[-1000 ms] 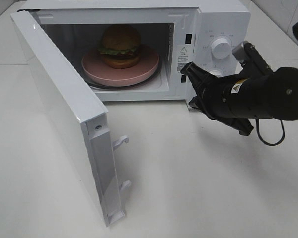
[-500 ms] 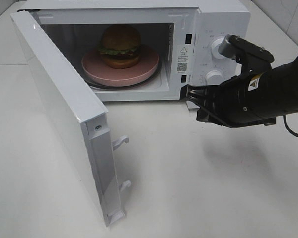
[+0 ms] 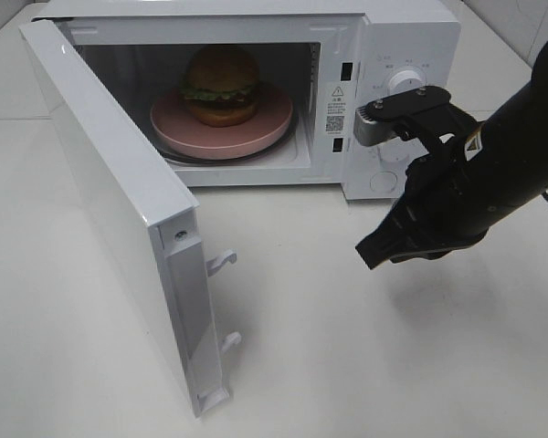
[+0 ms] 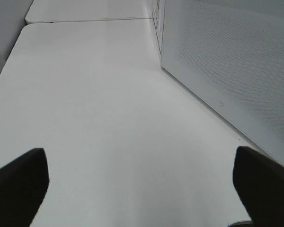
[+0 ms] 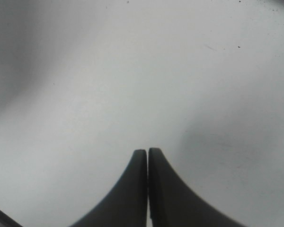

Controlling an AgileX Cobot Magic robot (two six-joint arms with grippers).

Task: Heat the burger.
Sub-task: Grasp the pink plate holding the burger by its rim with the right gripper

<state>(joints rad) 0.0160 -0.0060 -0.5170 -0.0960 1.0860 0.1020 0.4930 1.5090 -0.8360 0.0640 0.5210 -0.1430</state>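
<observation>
While the burger [image 3: 221, 84] sits inside the oven [image 3: 411, 36], beyond and left of the right claw [image 3: 367, 256], pinched shut and empty, the door [image 3: 110, 182] likely wants a flat, steady push; left claw [image 4: 141, 182] gapes, empty.

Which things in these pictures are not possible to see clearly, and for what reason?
- Lower part of the control panel: exterior high view, covered by the right arm.
- Print on the warning sticker: exterior high view, too small to read.
- Left gripper: outside the exterior high view; the left wrist view cuts it off at the edge, so only two fingertips show.
- Burger: neither wrist view shows it.
</observation>
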